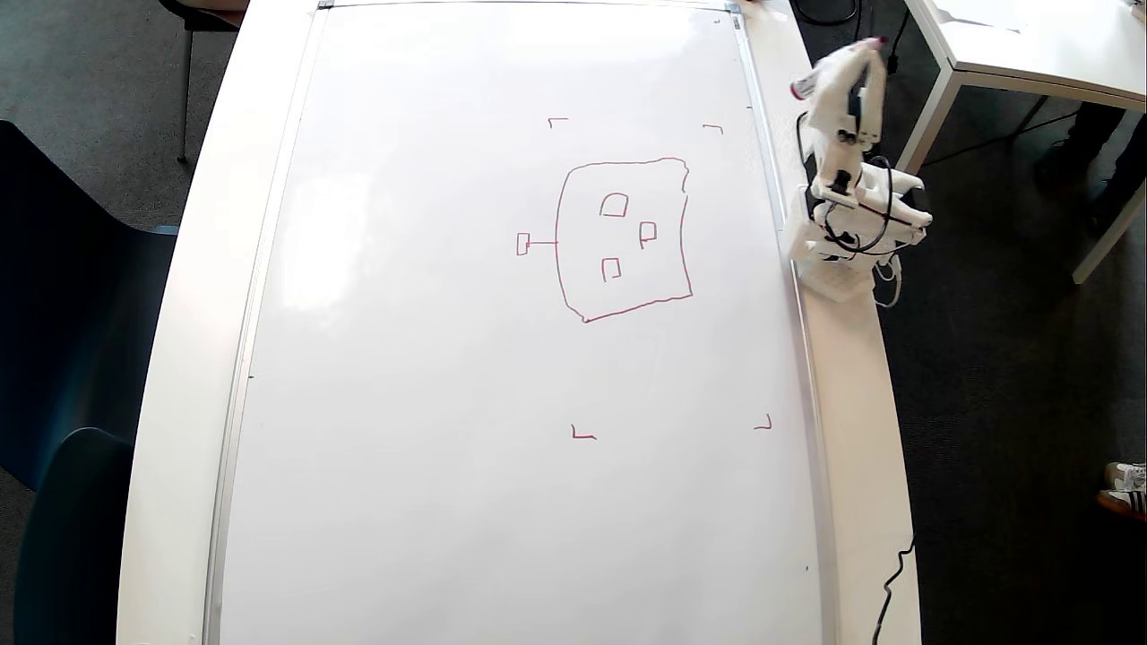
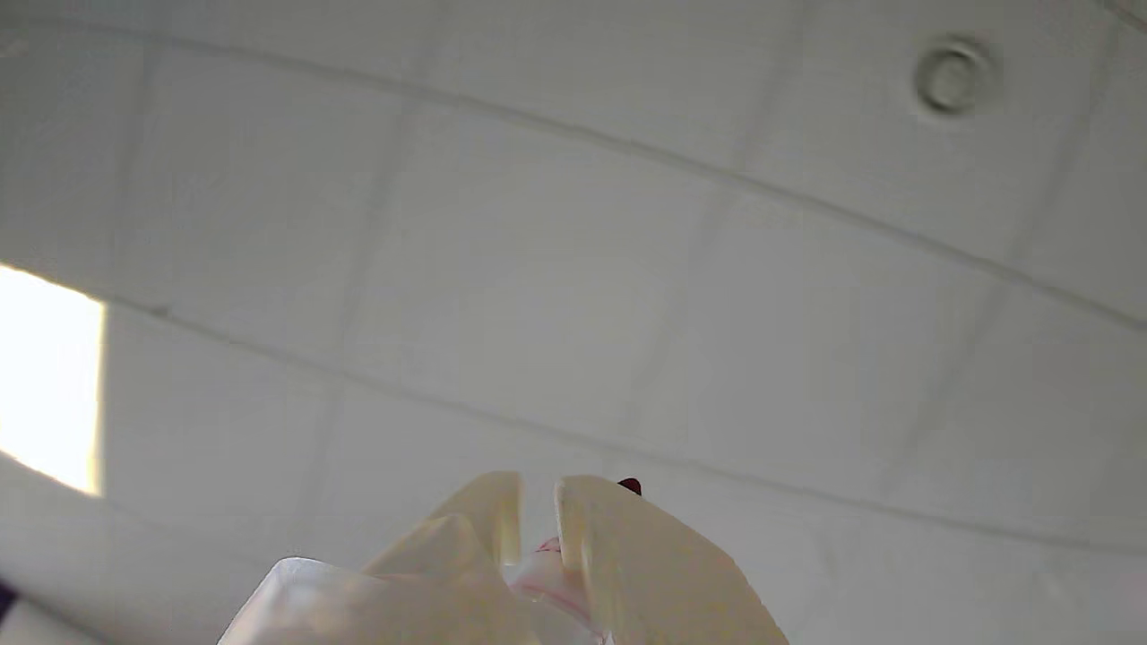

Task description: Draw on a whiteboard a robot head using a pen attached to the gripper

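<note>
Where grey carpet (image 1: 986,403) surrounds it, the whiteboard (image 1: 430,403) lies flat

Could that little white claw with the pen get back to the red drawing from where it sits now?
Probably yes. The gripper is folded up off the whiteboard, its pen lifted clear, and nothing lies between it and the robot head.
</note>
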